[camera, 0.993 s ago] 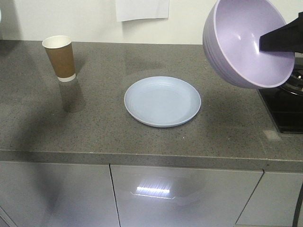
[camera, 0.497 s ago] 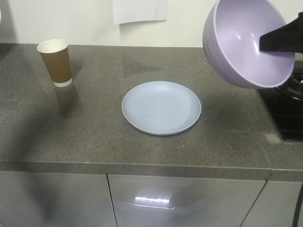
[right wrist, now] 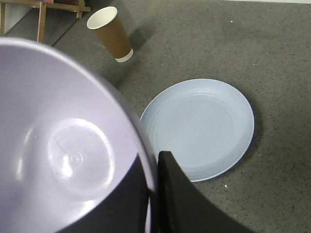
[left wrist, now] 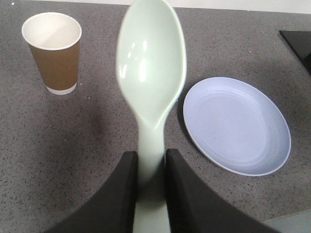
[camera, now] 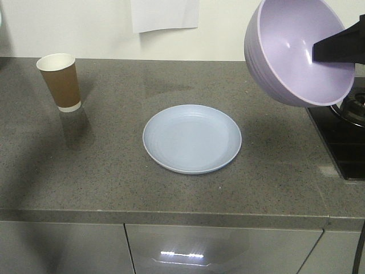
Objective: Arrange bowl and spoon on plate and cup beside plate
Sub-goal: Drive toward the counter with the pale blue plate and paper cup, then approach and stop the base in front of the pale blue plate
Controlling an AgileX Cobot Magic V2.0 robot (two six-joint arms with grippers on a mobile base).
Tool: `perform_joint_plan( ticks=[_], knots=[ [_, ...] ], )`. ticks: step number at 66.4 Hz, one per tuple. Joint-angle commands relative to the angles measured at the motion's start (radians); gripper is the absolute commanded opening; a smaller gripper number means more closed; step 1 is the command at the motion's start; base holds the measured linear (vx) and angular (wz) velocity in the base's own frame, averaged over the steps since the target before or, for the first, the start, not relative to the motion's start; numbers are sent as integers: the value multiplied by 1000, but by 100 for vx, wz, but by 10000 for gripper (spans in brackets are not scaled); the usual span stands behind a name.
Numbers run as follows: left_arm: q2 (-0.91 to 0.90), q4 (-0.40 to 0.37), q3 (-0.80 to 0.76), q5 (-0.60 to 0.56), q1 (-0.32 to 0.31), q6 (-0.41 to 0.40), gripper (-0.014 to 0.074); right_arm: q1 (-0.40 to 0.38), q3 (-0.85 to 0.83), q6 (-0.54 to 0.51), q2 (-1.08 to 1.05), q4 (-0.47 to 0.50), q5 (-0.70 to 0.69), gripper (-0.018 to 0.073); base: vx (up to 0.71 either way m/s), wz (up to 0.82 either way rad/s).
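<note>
The lavender bowl [camera: 296, 51] hangs tilted in the air above the counter's right end, right of the plate [camera: 192, 138]. My right gripper [right wrist: 154, 167] is shut on the bowl's rim [right wrist: 63, 145], one black finger [camera: 337, 48] inside it. The pale blue plate [right wrist: 204, 126] lies bare on the grey counter. The brown paper cup [camera: 60, 81] stands upright at the far left, apart from the plate. My left gripper [left wrist: 149, 167] is shut on the handle of the mint-white spoon [left wrist: 150, 73], held above the counter between the cup [left wrist: 53, 51] and the plate [left wrist: 236, 126].
A black cooktop [camera: 342, 140] is set into the counter at the right, under the bowl. A white sheet [camera: 165, 14] hangs on the back wall. The counter's front edge [camera: 171, 217] runs above grey cabinet doors. A wooden frame [right wrist: 43, 7] stands beyond the cup.
In the front view the counter, plate and cup have shifted down and slightly left in frame. The held bowl keeps the same place in frame.
</note>
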Motion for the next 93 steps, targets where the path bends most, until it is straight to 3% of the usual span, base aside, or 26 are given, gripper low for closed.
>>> perform_joint_plan(
  ticks=[1, 93],
  knots=[
    [-23, -37, -27, -54, -1, 0, -8, -3, -28, -11, -25, 57, -29, -6, 5, 0],
    [-23, -37, -27, -54, -1, 0, -8, -3, -28, -11, -25, 57, -29, -6, 5, 1]
  ],
)
